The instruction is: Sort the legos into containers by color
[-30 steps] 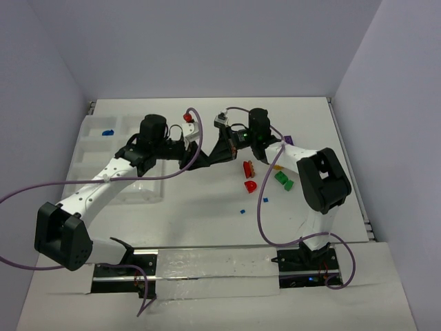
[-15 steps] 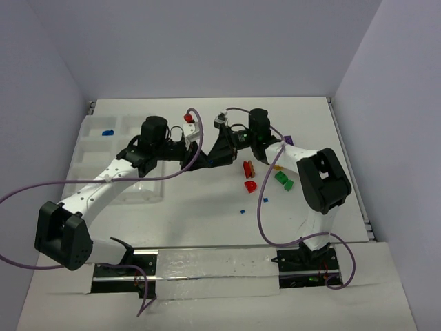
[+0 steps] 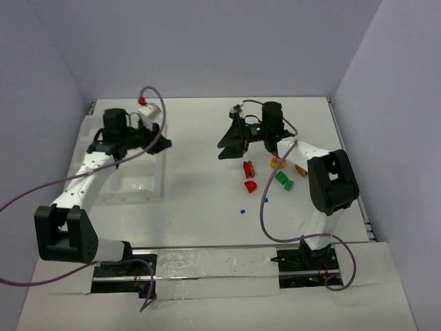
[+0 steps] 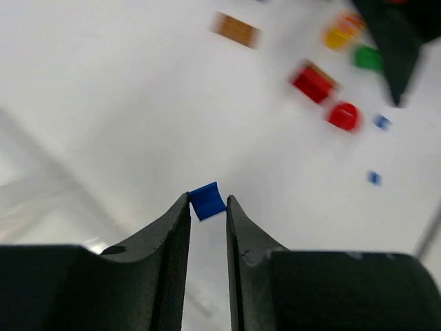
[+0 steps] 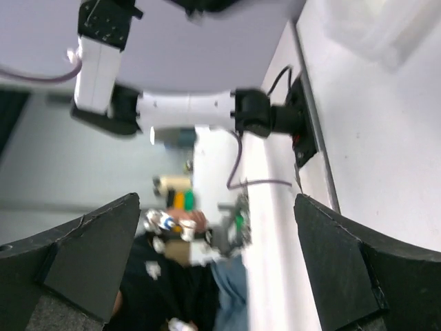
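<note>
L fingers (image 4: 178,224): nearly closed, pinching small blue lego (image 4: 207,201) at the tips, up off the desk (image 3: 200,196), above right side of clear divided tray (image 3: 131,189). R fingers (image 5: 96,248): spread wide, nothing between them, mid-desk, well apart from L. Loose on desk near R arm: red brick (image 3: 247,168), red rounded pc (image 3: 251,185), green pc (image 3: 282,179), yellow pc (image 3: 275,163), tiny blue pc (image 3: 242,212).

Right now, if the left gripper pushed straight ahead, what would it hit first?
Probably bare table, short of the loose legos. The left gripper, pinching a blue lego, tilts down toward it; depth unclear.
</note>
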Robot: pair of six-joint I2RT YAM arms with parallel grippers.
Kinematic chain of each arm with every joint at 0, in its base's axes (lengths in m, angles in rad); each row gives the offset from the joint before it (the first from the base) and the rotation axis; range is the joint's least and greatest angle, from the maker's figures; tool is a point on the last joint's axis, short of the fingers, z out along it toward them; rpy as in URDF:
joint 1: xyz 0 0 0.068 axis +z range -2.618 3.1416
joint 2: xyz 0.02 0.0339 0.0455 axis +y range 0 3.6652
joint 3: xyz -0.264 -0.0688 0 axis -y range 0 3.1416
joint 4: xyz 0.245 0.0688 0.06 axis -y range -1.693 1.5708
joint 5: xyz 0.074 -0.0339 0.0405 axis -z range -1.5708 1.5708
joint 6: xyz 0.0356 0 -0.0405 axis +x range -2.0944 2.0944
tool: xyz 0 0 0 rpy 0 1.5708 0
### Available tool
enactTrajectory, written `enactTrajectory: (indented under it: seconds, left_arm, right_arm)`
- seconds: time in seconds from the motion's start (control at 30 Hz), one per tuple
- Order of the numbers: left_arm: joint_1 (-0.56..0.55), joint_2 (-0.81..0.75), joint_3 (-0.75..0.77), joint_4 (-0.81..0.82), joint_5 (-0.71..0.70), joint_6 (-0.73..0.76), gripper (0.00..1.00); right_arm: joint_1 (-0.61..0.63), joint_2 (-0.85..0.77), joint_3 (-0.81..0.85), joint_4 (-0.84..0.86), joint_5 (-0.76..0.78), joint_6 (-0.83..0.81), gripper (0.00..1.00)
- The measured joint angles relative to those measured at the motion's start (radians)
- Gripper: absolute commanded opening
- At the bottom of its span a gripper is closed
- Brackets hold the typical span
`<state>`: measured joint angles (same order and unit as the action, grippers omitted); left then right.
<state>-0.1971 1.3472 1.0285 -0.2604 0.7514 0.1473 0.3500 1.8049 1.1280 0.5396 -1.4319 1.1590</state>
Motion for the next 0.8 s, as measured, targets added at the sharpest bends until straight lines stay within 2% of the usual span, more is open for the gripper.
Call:
enactTrajectory:
  seconds: [0.07,0.17,0.23,0.33,0.5,0.7,0.8]
  left_arm:
    - [0.107,0.037,0.074,-0.037,-0.054,-0.011,0.0]
    - [0.27,0.125,0.213,-0.077,-0.142,-0.028,0.0]
    - [0.356,0.182,0.286,-0.072,-0.208,-0.039,0.0]
    - [0.434,0.305,0.437,-0.134,-0.302,-0.039,0.0]
    - [0.491,0.537,0.671,-0.16,-0.418,-0.039,0.0]
    - [0.505,0.706,0.782,-0.209,-0.513,-0.036,0.02]
    - [0.505,0.762,0.806,-0.216,-0.542,-0.035,0.08]
  right_arm:
    - [-0.048,-0.015,0.045,-0.196,0.034,-0.12,1.0]
    - [-0.1,-0.018,0.213,-0.594,0.218,-0.458,1.0]
    - [-0.114,-0.039,0.287,-0.757,0.324,-0.619,1.0]
    - [-0.111,-0.102,0.304,-0.923,0.484,-0.787,1.0]
    - [-0.108,-0.147,0.304,-1.084,0.664,-0.954,1.0]
    - [-0.108,-0.158,0.284,-1.181,0.791,-1.056,1.0]
    - [-0.108,-0.16,0.283,-1.211,0.843,-1.094,1.0]
